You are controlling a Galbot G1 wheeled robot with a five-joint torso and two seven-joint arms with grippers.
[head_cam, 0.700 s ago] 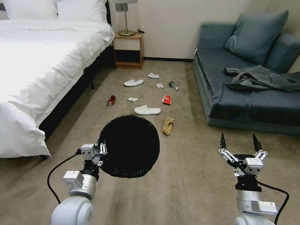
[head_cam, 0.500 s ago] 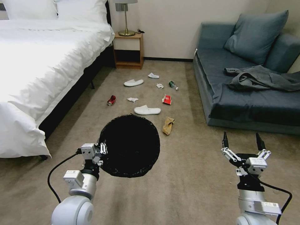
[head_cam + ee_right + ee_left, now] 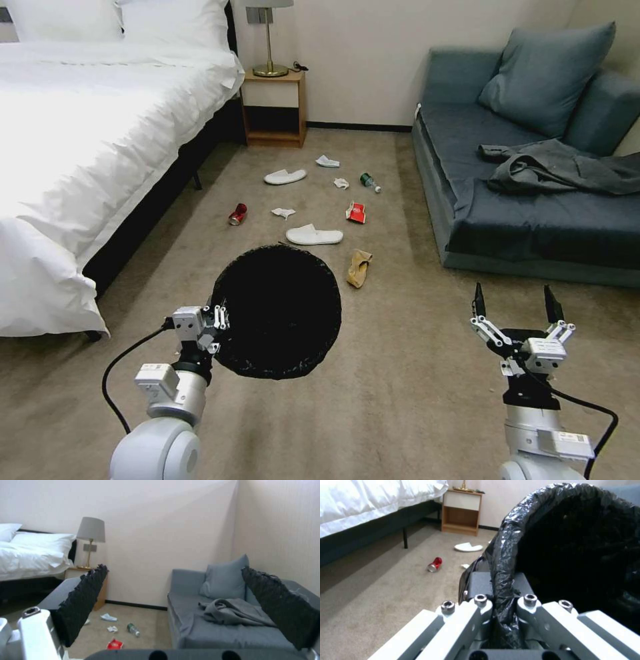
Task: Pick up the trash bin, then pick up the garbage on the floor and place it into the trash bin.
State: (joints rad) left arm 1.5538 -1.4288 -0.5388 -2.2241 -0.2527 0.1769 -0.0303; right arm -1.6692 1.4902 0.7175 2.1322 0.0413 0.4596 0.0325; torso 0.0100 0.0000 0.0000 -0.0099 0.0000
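One trash bin (image 3: 277,310), mouth up, held off the carpet at its near-left rim by the clamped left gripper (image 3: 215,328). Right gripper (image 3: 513,308) spread wide, holding nothing, near right. Far beyond the bin: two slippers (image 3: 314,235), one red can (image 3: 237,214) lying near-to-far, one green bottle (image 3: 370,181), one tan bag (image 3: 359,267).

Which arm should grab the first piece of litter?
Right, probably. The right gripper is open and empty, off to the bin's right. The left gripper is shut on the bin rim. The paper bag lies nearest, ahead on the floor.
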